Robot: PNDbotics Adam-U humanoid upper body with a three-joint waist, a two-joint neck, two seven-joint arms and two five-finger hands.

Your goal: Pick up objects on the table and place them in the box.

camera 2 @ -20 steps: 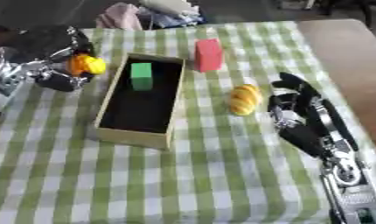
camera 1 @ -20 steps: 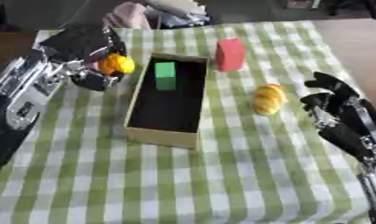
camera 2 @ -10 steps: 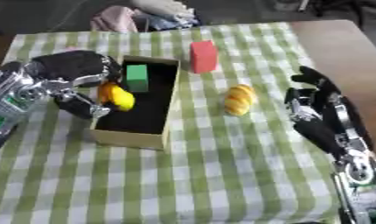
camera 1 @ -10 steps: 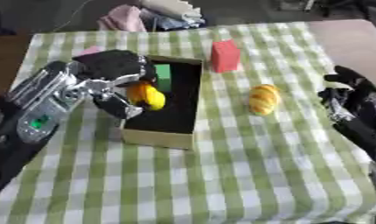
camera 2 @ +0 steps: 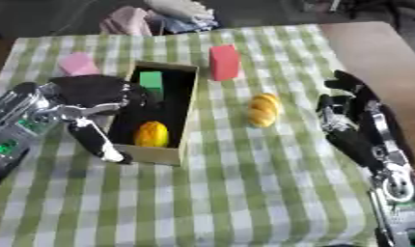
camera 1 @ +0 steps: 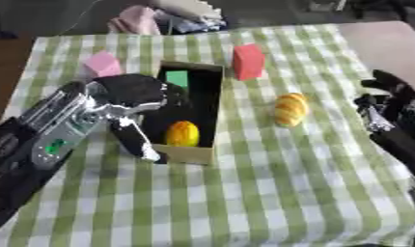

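Left hand (camera 1: 131, 96) open over box (camera 1: 207, 82); yellow object (camera 1: 182, 133) beneath.

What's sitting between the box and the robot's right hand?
A yellow bread-like piece lies on the checked cloth between the box and the right hand, touching neither. The right eye view shows it best.

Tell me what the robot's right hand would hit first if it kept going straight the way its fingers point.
The right hand, open at the table's right edge, points roughly up and leftward. Continuing that way, it would probably pass above the yellow-orange bread-like piece and hit nothing on the green checked tablecloth, though depth is uncertain.
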